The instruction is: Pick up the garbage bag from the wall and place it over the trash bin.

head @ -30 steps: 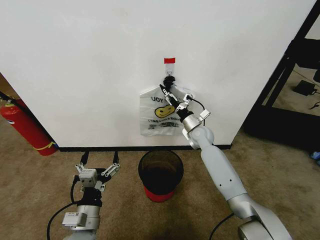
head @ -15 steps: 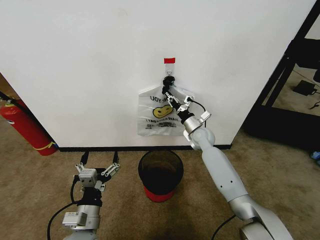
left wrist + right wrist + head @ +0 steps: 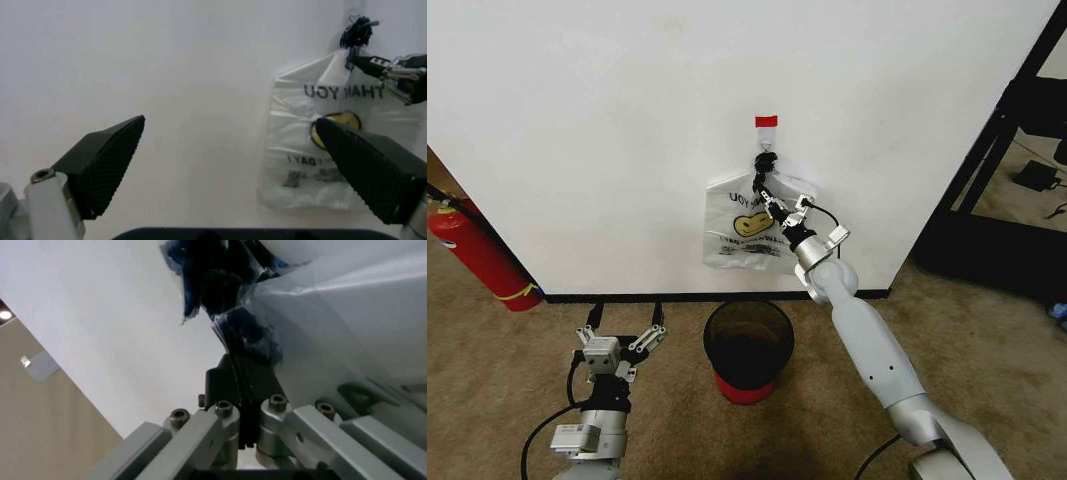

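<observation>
Right pincer (image 3: 761,192) grips the garbage bag (image 3: 745,232) near its top; it hangs long-axis vertical on the white wall (image 3: 607,130). Left pincer (image 3: 623,322) wide, low. Trash bin (image 3: 748,350) on brown carpet (image 3: 497,350).

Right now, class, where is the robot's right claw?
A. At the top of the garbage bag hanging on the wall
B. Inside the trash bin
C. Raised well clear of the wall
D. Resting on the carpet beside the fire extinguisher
A: the right claw is up at the top of the garbage bag, just below the hook on the wall, with its fingers shut on the plastic.
</observation>
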### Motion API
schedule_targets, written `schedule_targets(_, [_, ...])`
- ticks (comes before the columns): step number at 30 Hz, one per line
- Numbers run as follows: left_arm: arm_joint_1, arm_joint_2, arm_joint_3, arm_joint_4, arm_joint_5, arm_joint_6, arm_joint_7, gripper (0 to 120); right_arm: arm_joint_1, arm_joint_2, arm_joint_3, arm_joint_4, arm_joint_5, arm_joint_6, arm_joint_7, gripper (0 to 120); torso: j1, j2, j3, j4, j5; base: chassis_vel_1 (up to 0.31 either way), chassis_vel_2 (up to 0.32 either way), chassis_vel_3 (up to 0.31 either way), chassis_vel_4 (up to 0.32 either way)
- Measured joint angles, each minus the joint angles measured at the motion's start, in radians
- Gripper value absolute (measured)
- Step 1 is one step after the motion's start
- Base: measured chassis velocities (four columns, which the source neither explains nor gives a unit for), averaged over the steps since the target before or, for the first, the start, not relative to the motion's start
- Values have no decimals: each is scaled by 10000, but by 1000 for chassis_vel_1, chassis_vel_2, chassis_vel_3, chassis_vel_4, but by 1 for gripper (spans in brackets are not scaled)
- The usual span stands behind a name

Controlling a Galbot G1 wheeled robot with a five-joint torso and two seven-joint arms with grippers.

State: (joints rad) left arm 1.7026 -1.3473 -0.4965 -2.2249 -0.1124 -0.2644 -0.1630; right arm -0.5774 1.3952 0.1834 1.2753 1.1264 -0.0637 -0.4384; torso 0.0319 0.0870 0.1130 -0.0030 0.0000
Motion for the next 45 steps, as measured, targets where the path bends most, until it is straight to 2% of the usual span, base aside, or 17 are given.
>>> schedule_targets(5, [-23, -5, 45, -11, 0, -1, -5, 100, -490, -319, 51, 708, -220, 14, 29, 0, 0, 0, 0, -3, 0, 0, 0, 0, 0])
schedule_targets(28, [-127, 16, 233, 101, -47, -8, -18, 100, -2135, -722, 523, 2487, -761, 106, 271, 0, 0, 0, -1, -1, 1, 0, 0, 0, 0])
schedule_targets(37, [-209, 65, 352, 138, -58, -8, -19, 100, -3282, -1072, 680, 3376, -1607, 322, 299, 0, 0, 0, 0, 1, 1, 0, 0, 0, 0])
schedule_targets(45, [-277, 155, 537, 165, -98, -8, -19, 100, -4464, -1450, 1074, 4513, -2926, 706, 438, 0, 0, 0, -1, -1, 1, 0, 0, 0, 0])
